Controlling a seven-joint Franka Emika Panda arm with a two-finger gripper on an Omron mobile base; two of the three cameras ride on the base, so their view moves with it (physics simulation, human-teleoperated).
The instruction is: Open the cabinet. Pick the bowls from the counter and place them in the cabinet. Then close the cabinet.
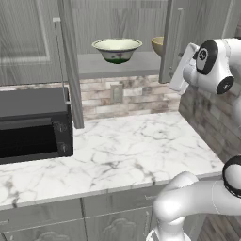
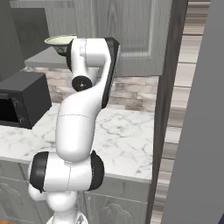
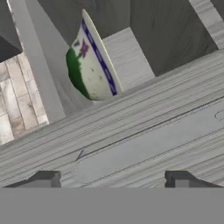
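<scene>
The cabinet [image 1: 117, 19] stands open, its left door [image 1: 70, 66] swung out edge-on and its right door [image 1: 170, 42] swung out beside my hand. On the grey shelf [image 1: 94, 63] rests the cream bowl with the green-purple pattern [image 1: 116, 50] [image 3: 89, 65] [image 2: 59, 40]. The tan bowl [image 1: 157, 45] sits to its right, half hidden behind the right door. My gripper [image 3: 113, 180] is open with nothing between its fingertips [image 3: 43, 178], close against the right door's raised panel [image 3: 148, 144]. The white marble counter [image 1: 132, 150] carries no bowl.
A black microwave [image 1: 33, 127] stands on the counter's left. A brick backsplash with a wall outlet [image 1: 116, 92] runs behind, and a brick side wall [image 1: 207, 122] closes the right. Grey base cabinets [image 1: 108, 219] lie below the counter edge.
</scene>
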